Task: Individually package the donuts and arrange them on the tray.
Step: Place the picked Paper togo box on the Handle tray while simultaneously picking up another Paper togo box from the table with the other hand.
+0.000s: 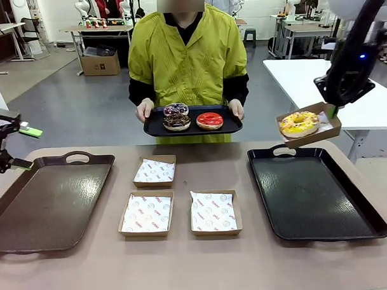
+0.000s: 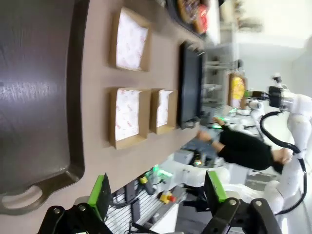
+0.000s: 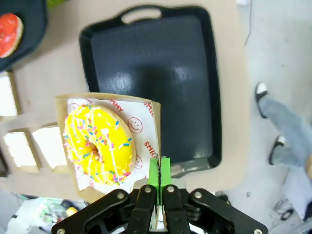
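Right gripper (image 3: 159, 168) pinches box (image 3: 60, 110) holding donut (image 3: 113, 140)

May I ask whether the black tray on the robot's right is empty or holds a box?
Empty: the black tray has a bare, glossy floor; the box with the yellow donut hangs in the air.
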You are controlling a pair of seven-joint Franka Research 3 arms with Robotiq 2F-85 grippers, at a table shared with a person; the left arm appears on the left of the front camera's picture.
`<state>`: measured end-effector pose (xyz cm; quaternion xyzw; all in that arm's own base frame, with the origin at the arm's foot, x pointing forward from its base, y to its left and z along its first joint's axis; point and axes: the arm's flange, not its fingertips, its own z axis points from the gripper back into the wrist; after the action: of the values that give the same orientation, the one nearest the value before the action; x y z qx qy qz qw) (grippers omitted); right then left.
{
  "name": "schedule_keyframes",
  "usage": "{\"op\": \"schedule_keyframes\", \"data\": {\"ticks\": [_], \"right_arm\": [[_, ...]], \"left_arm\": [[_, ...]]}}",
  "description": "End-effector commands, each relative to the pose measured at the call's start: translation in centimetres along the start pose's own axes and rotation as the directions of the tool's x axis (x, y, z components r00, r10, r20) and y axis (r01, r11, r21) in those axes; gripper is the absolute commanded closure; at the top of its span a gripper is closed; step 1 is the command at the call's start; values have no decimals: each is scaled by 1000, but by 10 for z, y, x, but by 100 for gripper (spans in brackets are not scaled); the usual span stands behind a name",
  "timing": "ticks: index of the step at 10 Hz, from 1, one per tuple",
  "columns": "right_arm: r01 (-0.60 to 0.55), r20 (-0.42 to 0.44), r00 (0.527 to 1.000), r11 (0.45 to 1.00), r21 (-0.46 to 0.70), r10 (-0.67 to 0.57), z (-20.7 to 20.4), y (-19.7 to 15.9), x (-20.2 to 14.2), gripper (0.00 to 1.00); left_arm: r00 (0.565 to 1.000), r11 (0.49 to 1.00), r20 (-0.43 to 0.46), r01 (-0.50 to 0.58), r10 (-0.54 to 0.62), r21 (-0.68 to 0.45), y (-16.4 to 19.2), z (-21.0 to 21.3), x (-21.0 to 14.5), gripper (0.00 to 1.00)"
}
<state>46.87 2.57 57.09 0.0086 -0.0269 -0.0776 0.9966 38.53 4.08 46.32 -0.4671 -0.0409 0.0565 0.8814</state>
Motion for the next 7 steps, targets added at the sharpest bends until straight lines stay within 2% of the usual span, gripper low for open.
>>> {"op": "schedule_keyframes", "data": {"ticks": [1, 3, 5, 7], "right_arm": [[5, -11, 1000, 1000, 20, -4, 2, -31, -12, 99], [12, -11, 1000, 1000, 28, -12, -2, -50, -15, 99], [39, -35, 999, 998, 51, -37, -15, -56, -9, 99], [39, -40, 999, 997, 70, -36, -22, -53, -6, 99]], "left_arm": [[997, 985, -79, 9, 5, 173, -39, -14, 14, 0], [994, 944, -109, 29, 7, 329, -81, -41, 35, 0], [996, 848, -88, 41, 7, 528, -108, -91, 63, 0], [997, 710, -77, 67, -18, 701, -108, -152, 79, 0]]}}
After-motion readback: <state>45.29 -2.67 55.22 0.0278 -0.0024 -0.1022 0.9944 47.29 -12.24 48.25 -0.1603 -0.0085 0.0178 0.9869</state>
